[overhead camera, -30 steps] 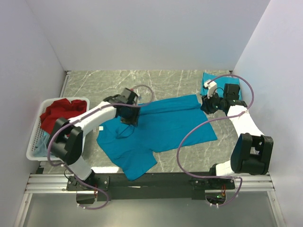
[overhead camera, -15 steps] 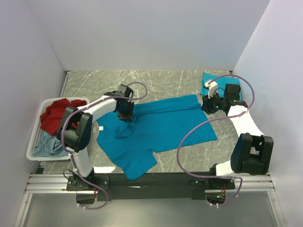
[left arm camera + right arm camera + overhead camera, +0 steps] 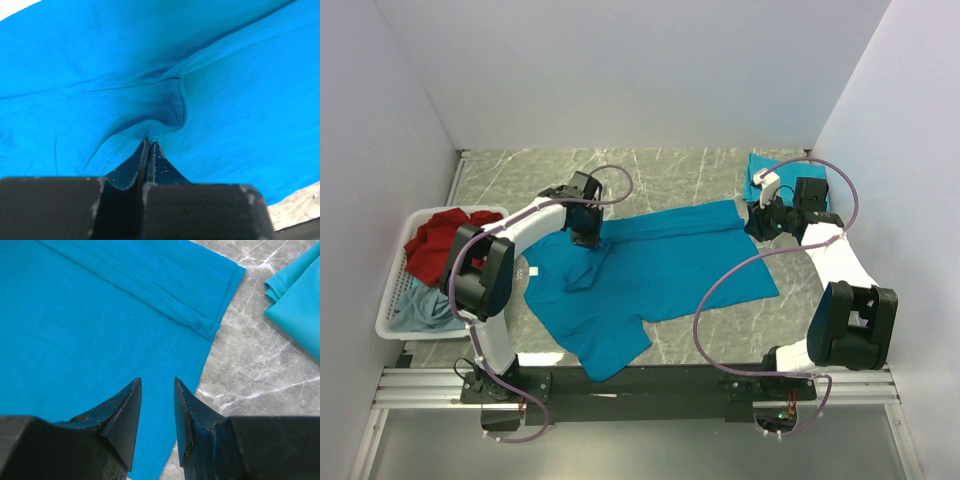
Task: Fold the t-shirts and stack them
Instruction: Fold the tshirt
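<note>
A teal-blue t-shirt (image 3: 650, 275) lies spread on the marble table. My left gripper (image 3: 586, 238) is shut on a pinch of its cloth near the far left sleeve; in the left wrist view the closed tips (image 3: 149, 144) hold a puckered fold of the shirt (image 3: 165, 100). My right gripper (image 3: 758, 224) is open just above the shirt's far right hem corner; in the right wrist view its tips (image 3: 157, 382) hover over the shirt (image 3: 100, 315) beside the edge. A folded teal shirt (image 3: 760, 172) lies at the far right, also in the right wrist view (image 3: 300, 305).
A white slatted basket (image 3: 392, 300) at the left edge holds a red shirt (image 3: 438, 240) and a pale grey-blue one (image 3: 420, 308). White walls enclose the table on three sides. The arm bases sit on a black rail (image 3: 650, 380) at the near edge.
My left gripper has moved a short way over the shirt, come down a little and just closed on a pinch of cloth. The right arm has not moved.
</note>
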Available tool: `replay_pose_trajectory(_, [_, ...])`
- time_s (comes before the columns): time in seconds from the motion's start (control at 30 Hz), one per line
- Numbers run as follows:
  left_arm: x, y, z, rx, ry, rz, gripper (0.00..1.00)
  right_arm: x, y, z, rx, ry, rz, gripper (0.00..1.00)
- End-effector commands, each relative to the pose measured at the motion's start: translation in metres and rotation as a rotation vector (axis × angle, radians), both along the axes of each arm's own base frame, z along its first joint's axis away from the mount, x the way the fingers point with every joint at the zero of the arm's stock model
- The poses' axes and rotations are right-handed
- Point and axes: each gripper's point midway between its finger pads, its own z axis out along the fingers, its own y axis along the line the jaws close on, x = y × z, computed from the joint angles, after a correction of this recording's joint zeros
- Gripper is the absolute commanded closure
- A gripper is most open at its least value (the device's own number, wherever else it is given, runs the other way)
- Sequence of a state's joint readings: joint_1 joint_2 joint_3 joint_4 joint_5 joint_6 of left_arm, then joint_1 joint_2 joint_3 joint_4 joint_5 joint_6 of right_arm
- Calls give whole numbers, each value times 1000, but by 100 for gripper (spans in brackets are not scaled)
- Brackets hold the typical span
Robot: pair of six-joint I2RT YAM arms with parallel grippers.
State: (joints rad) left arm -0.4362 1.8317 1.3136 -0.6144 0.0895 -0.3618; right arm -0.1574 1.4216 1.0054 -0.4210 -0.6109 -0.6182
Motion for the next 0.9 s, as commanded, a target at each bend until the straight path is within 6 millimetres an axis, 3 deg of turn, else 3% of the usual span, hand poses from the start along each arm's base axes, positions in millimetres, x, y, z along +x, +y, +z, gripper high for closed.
replay_pose_trajectory(0.0, [5,-21,24,-74,-32,-36,100,-2,-2,4,11,-14,-5,60])
replay_pose_trajectory(0.2, [-5,-49,40,-142,-23,-95,99,-2,-3,4,14,-14,-7,60])
replay_pose_trajectory(0.37, [-20,-64,28,-131,36,-143,97,-3,-5,5,14,-17,-11,60])
replay_pose_trajectory(0.5, [-38,-72,8,-88,111,-192,74,-3,-6,5,15,-15,-14,60])
replay_pose_trajectory(0.57, [-44,-72,5,-64,124,-204,68,-2,-6,5,16,-20,-13,60])
replay_pose_trajectory(0.63, [-39,-70,13,-36,82,-189,63,-3,-6,5,17,-15,-11,60])
replay_pose_trajectory(0.77, [-16,-56,51,11,-74,-121,54,-3,-5,5,20,-16,-10,60])
replay_pose_trajectory(0.87, [3,-50,66,-5,-149,-81,54,-3,-5,3,25,-10,-7,60])
